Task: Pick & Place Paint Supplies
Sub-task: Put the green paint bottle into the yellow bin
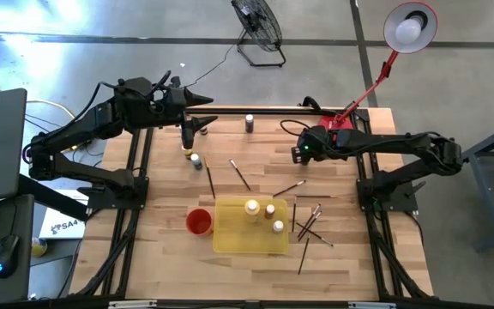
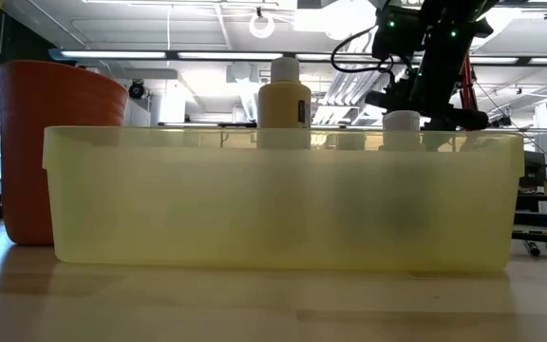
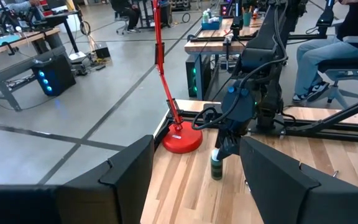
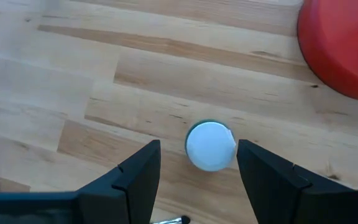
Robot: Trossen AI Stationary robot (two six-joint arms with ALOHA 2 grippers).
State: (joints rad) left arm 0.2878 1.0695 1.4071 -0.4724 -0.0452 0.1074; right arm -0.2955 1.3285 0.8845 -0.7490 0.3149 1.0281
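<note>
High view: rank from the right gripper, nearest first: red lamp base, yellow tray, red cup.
From the right gripper:
1. Red lamp base, just beyond it at the table's far edge.
2. Yellow tray, toward the near side, mid-table.
3. Red cup, left of the tray.

The wooden table (image 1: 256,163) has a yellow tray (image 1: 230,238) near its front edge. Right beside the tray's left side sits a red cup (image 1: 199,221). Paintbrushes (image 1: 311,225) lie scattered to the tray's right and behind it. Farther back stand loose paint bottles (image 1: 196,160) and a red lamp base (image 1: 343,118).
</note>
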